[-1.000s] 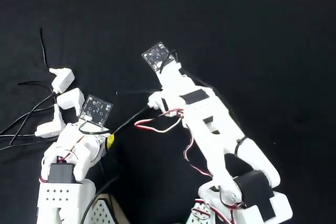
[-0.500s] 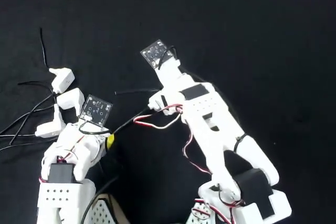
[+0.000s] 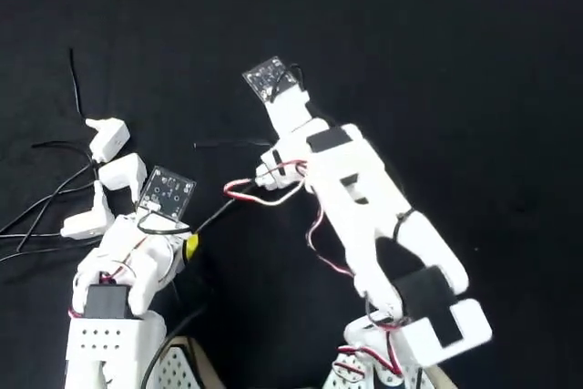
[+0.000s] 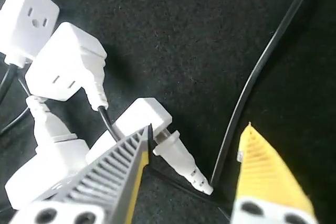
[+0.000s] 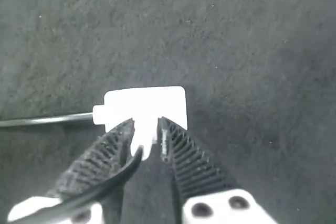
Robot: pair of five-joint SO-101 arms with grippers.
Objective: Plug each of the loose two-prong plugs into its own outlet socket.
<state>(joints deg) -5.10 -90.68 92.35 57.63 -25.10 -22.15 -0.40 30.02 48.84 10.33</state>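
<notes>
My right gripper (image 5: 146,124) is shut on the near edge of a white two-prong plug (image 5: 144,107), whose thin black cable (image 5: 47,121) trails off over the black cloth. In the high view that cable (image 3: 228,145) runs left from under the right arm's wrist (image 3: 290,116) at mid-table. My left gripper (image 4: 197,129) hangs open over a cluster of white outlet blocks (image 4: 65,66). Between its grey finger (image 4: 113,169) and yellow finger (image 4: 262,171) lies a small white plug (image 4: 178,158), seated against one block (image 4: 142,116). The left arm (image 3: 127,261) is folded at the front left.
White outlet blocks (image 3: 107,137), (image 3: 123,173), (image 3: 88,220) lie at the table's left with black cords (image 3: 41,198) running off the left edge. Another black cable (image 4: 257,77) crosses the cloth beside the yellow finger. The table's far and right parts are bare black cloth (image 3: 474,88).
The right arm has stretched a little farther across the table, carrying the plug with it; its thin cable shifted the same way. The left arm has kept still.
</notes>
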